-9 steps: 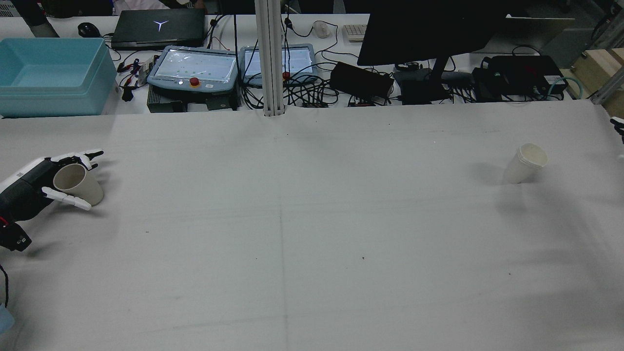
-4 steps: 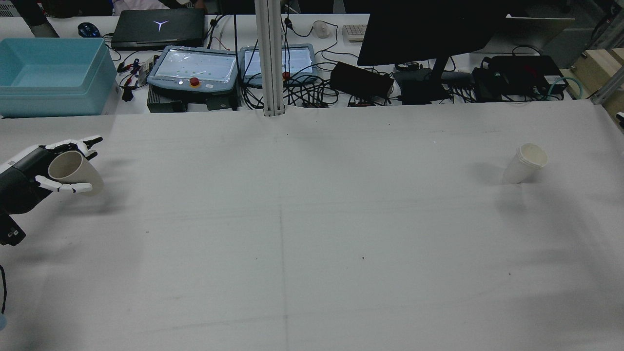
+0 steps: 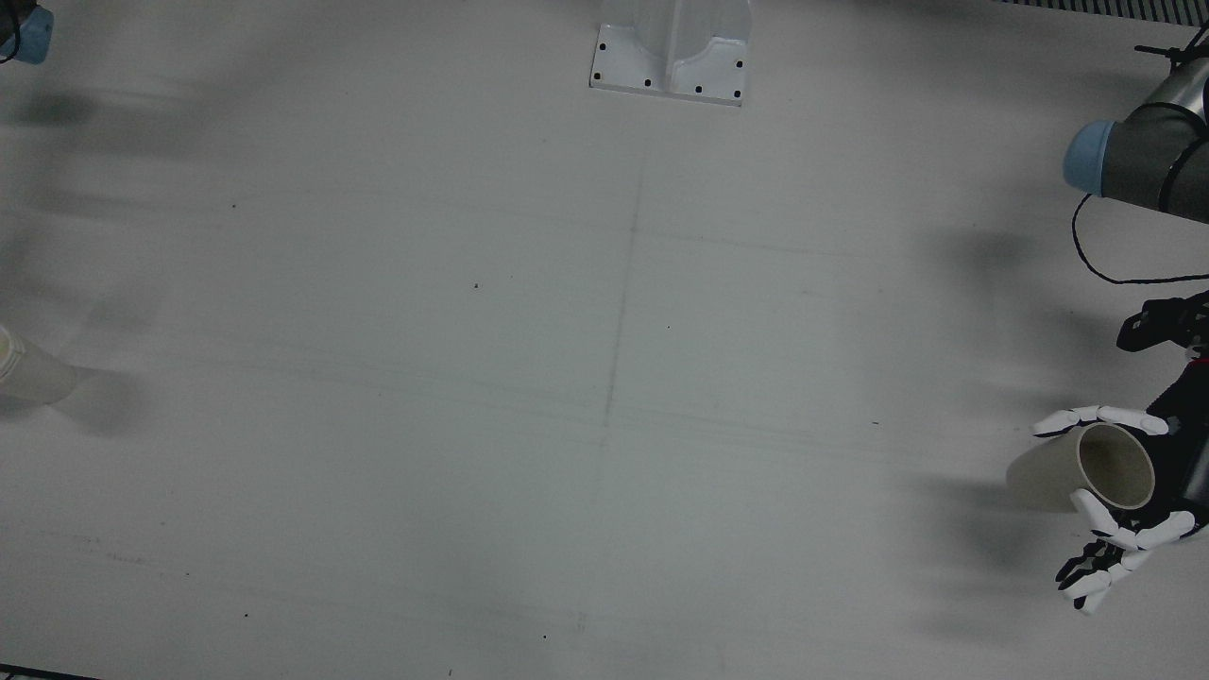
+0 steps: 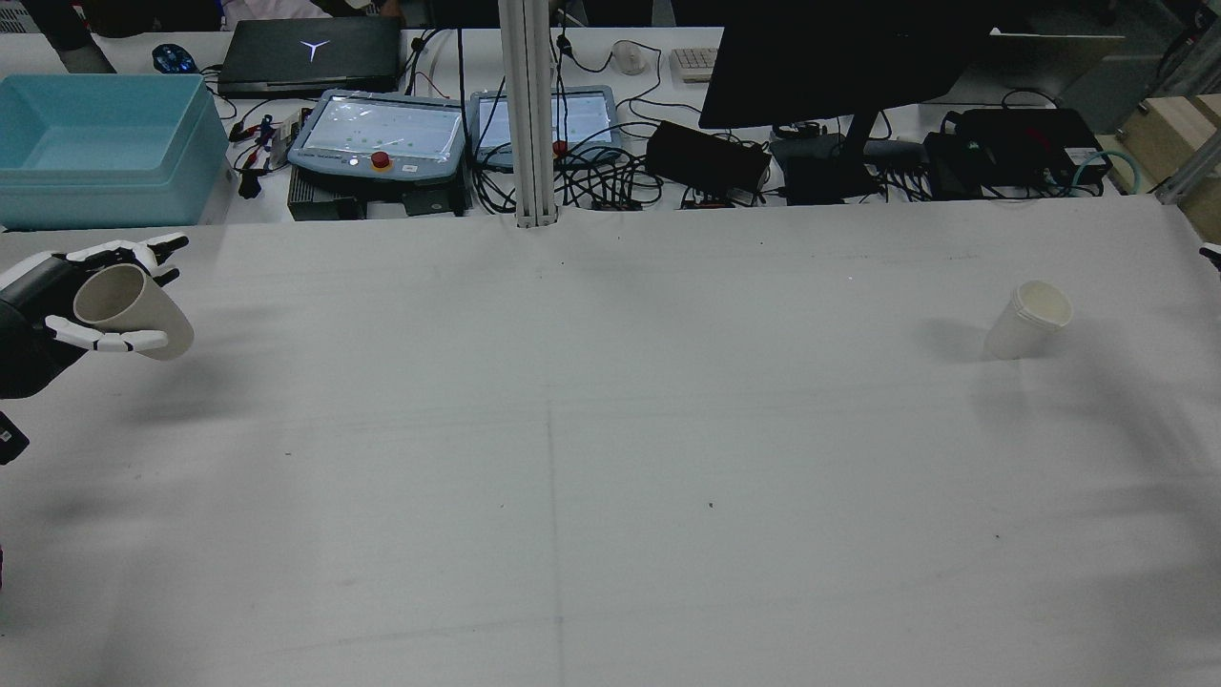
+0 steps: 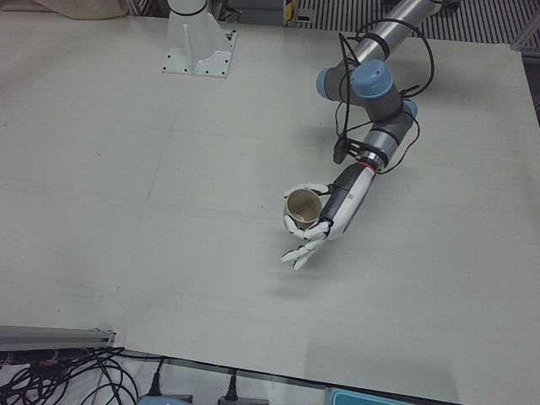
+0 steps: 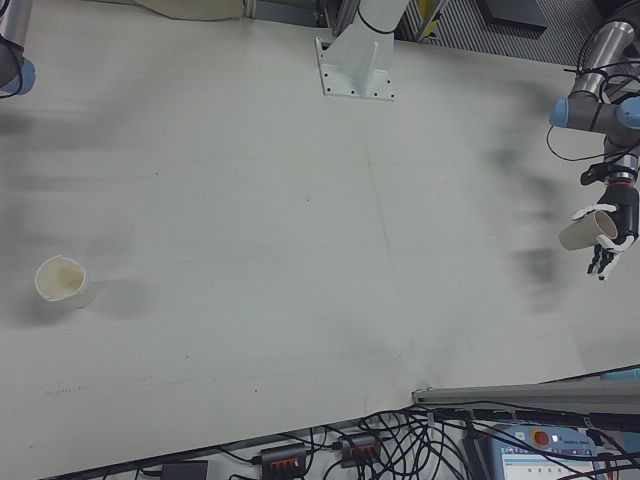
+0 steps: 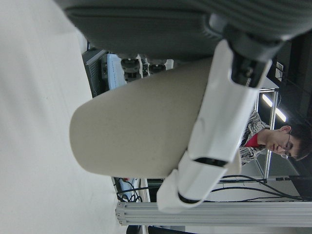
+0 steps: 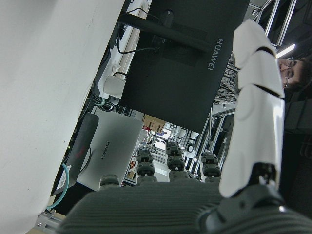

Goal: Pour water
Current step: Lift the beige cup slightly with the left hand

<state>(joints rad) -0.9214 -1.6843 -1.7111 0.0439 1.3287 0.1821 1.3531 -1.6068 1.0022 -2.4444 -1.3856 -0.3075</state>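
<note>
My left hand (image 4: pixel 43 310) is shut on a beige paper cup (image 4: pixel 129 310) at the table's far left in the rear view. The cup hangs above the table, tilted, its mouth toward the hand. The same cup (image 5: pixel 301 207) and left hand (image 5: pixel 327 221) show in the left-front view; fingers (image 7: pixel 219 122) wrap the cup (image 7: pixel 136 129) in the left hand view. A second, whiter cup (image 4: pixel 1028 320) stands alone on the table's right side, also seen as the white cup (image 6: pixel 62 282). My right hand (image 8: pixel 185 209) holds nothing, fingers (image 8: pixel 253 107) straight; only a tip (image 4: pixel 1211 253) reaches the rear view's right edge.
Beyond the table's far edge stand a blue bin (image 4: pixel 100 143), two teach pendants (image 4: pixel 382 134), a black monitor (image 4: pixel 839 57) and tangled cables. A white post (image 4: pixel 529 114) rises at the far middle. A person sits behind the desks.
The left hand has lifted the beige cup off the table and carried it up and away, tilting it more. The right hand's tip has drawn back toward the right edge.
</note>
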